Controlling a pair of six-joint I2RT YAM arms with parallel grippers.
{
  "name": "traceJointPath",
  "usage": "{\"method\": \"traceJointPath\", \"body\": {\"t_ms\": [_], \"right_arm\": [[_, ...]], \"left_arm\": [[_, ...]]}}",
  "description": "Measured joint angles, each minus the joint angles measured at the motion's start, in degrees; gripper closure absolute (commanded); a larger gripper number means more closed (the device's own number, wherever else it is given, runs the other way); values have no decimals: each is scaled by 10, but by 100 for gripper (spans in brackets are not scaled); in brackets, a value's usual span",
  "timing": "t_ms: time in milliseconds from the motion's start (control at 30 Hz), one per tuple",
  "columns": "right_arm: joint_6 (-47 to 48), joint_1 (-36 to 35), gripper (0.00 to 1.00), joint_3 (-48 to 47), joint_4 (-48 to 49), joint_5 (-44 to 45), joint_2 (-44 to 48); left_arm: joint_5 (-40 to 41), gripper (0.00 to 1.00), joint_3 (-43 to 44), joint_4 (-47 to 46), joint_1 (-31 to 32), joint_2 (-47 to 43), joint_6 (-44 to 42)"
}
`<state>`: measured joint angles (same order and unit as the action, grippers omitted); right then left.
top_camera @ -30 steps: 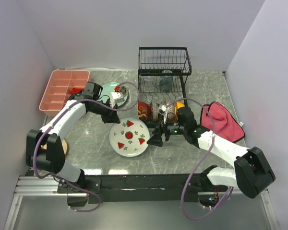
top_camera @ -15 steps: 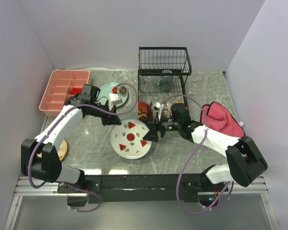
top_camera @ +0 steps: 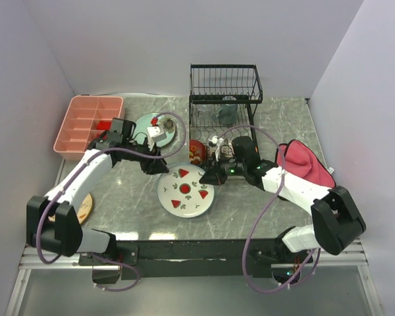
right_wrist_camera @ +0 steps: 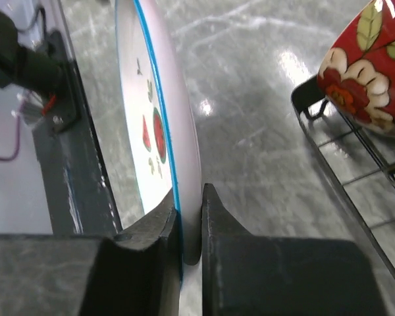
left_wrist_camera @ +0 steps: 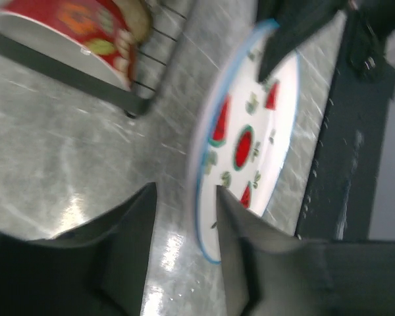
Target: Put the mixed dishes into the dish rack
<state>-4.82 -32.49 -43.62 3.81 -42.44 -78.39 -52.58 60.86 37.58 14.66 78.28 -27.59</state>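
Two claws meet at the white watermelon-print plate [top_camera: 186,191], near the front of the tabletop [top_camera: 131,205]. The right claw [right_wrist_camera: 189,197] is pinched tight on the plate's rim. The left claw [left_wrist_camera: 184,191] stands partly open, a finger on either side of the opposite edge, gripping nothing. Only the wrist views show that pinch and that gap; from overhead both claws simply crowd the plate. Just behind, a red floral bowl [top_camera: 196,151] sits in the lower tray of the dish rack [top_camera: 224,82], close beside the right claw. Farther back on the left lie a mint plate [top_camera: 145,120] and a pink tray [top_camera: 85,125]; a red cloth [top_camera: 306,168] lies off right.
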Motion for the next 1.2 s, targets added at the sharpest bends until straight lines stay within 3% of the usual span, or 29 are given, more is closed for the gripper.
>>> {"method": "traceJointPath", "body": {"t_ms": [233,500,633,867,967,1100,1200], "right_arm": [[83,1,100,-88,-149,19,43],[99,2,100,-278,-203,104,69],[115,3,100,-365,-213,141,57],[117,35,100,-651,-288,122,-98],[65,73,100,-706,-285,140,-136],[26,111,100,-718,-290,236,-149],[28,100,100,-716,-291,379,-149]], "left_arm": [[81,40,-35,-151,-46,-131,92],[334,39,-94,-352,-52,-229,202],[422,38,-115,-358,-54,-209,258],[459,38,-114,-363,-55,-160,331],[480,38,-103,-364,-57,-118,347],[495,41,-85,-361,-63,-57,348],[507,47,-81,-359,-63,-32,365]]}}
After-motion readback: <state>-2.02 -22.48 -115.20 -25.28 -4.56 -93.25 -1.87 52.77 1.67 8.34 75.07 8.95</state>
